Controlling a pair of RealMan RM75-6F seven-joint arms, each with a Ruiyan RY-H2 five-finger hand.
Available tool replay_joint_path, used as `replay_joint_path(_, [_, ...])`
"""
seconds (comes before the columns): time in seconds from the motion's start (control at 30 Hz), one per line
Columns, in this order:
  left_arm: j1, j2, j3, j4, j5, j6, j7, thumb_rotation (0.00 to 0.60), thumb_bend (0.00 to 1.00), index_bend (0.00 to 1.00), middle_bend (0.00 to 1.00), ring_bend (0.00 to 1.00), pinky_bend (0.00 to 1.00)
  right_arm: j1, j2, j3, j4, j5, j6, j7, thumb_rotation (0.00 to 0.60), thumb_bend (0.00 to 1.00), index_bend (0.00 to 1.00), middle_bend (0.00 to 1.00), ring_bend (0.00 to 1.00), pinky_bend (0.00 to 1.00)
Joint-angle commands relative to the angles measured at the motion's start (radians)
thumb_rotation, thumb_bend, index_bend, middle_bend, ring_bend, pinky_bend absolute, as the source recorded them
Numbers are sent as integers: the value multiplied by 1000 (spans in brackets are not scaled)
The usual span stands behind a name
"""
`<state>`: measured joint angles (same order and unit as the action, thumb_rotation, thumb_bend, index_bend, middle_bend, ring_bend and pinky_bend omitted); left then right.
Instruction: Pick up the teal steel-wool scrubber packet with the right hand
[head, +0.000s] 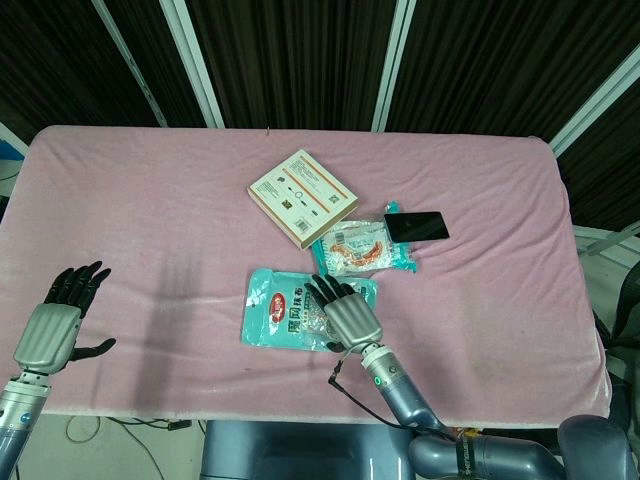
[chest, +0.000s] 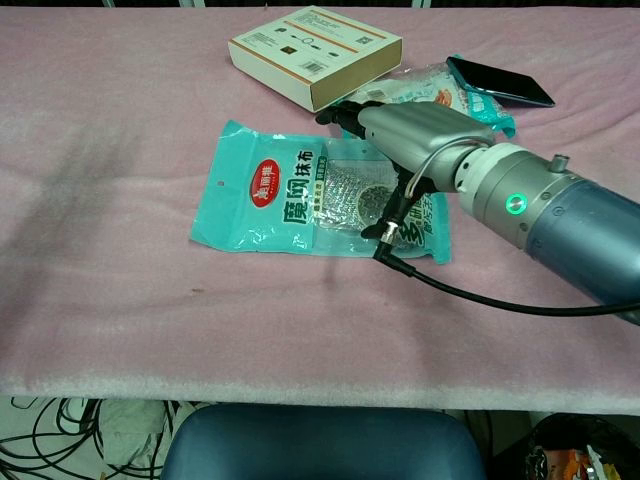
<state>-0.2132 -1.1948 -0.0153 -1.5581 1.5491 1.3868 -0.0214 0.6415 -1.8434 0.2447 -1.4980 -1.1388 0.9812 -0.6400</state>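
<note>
The teal steel-wool scrubber packet (head: 275, 310) (chest: 265, 195) lies flat on the pink cloth near the table's front middle. My right hand (head: 345, 312) (chest: 410, 130) is over the packet's right half, palm down with its fingers spread toward the far edge, and it hides that part of the packet. Nothing is gripped in it; I cannot tell whether it touches the packet. My left hand (head: 60, 320) hovers at the front left of the table, fingers apart and holding nothing, far from the packet.
A flat cardboard box (head: 302, 196) (chest: 315, 42) lies behind the packet. To its right are a snack packet (head: 365, 250) (chest: 430, 90) and a black phone (head: 417, 226) (chest: 500, 82) resting on it. A cable hangs from my right wrist.
</note>
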Motion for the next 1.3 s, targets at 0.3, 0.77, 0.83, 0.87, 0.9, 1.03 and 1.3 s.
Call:
replay_joint_path(0.3, [-3,1,-4,-4,-12,-9,-4,600,0,0,0,0,0,57,-106,-18,190,8,-31,48,600,277,400,415,421,608])
replay_joint_path(0.77, [-1,1,-3,-8,-10,-3,-3,600,0,0,0,0,0,35,-5,-41,75,-199,88,237,600,480,787,734,742,803])
replay_joint_path(0.83, [0,1,-3,-8,-8,-1,-2,600,0,0,0,0,0,24,40,-34,16,-222,120,239,600,480,787,734,741,803])
replay_joint_path(0.87, [0,1,-3,-9,-8,0,-3,600,0,0,0,0,0,18,61,-32,-9,-230,134,241,600,480,787,733,741,803])
replay_joint_path(0.9, [0,1,-3,-9,-7,1,-3,600,0,0,0,0,0,10,82,-31,-33,-237,148,243,600,480,787,733,740,803])
replay_joint_path(1.03, [2,2,-1,-11,-1,6,-6,600,0,0,0,0,0,-39,180,-40,-138,-266,213,262,600,479,787,731,738,803])
replay_joint_path(1.3, [5,2,8,-9,29,24,-2,600,0,0,0,0,0,-217,384,-165,-320,-345,387,381,600,480,787,728,735,803])
